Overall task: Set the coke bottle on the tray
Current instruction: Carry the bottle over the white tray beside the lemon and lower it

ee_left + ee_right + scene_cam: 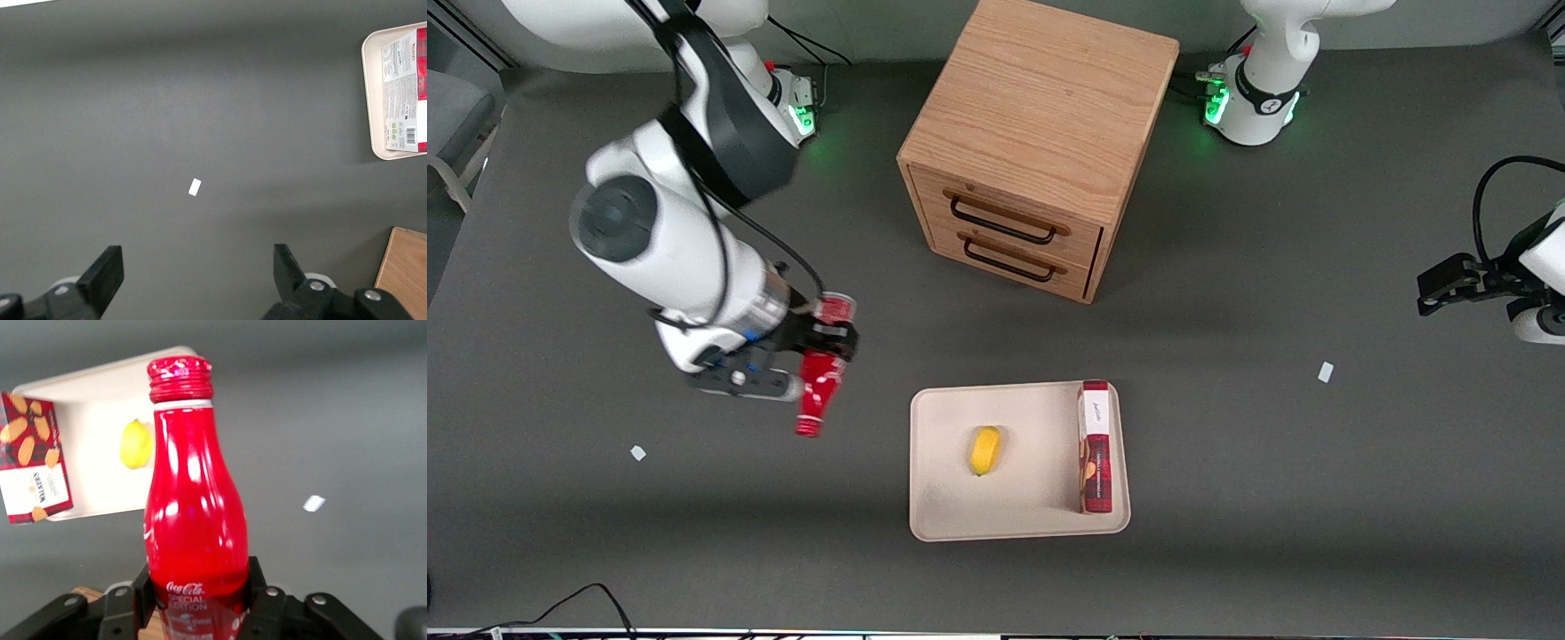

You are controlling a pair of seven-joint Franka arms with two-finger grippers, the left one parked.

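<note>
My right gripper [823, 351] is shut on the red coke bottle [818, 391] and holds it above the table, cap pointing toward the front camera, off the tray toward the working arm's end. In the right wrist view the bottle [193, 507] sits between the black fingers [261, 590], gripped at its lower body. The beige tray [943, 498] lies on the table near the front camera, apart from the bottle; it also shows in the right wrist view [93, 407] and the left wrist view [373, 100].
On the tray lie a yellow lemon [984, 450] and a red-and-white box [1095, 446]. A wooden drawer cabinet [1040, 133] stands farther from the front camera than the tray. Small white scraps [638, 452] [1325, 372] lie on the dark table.
</note>
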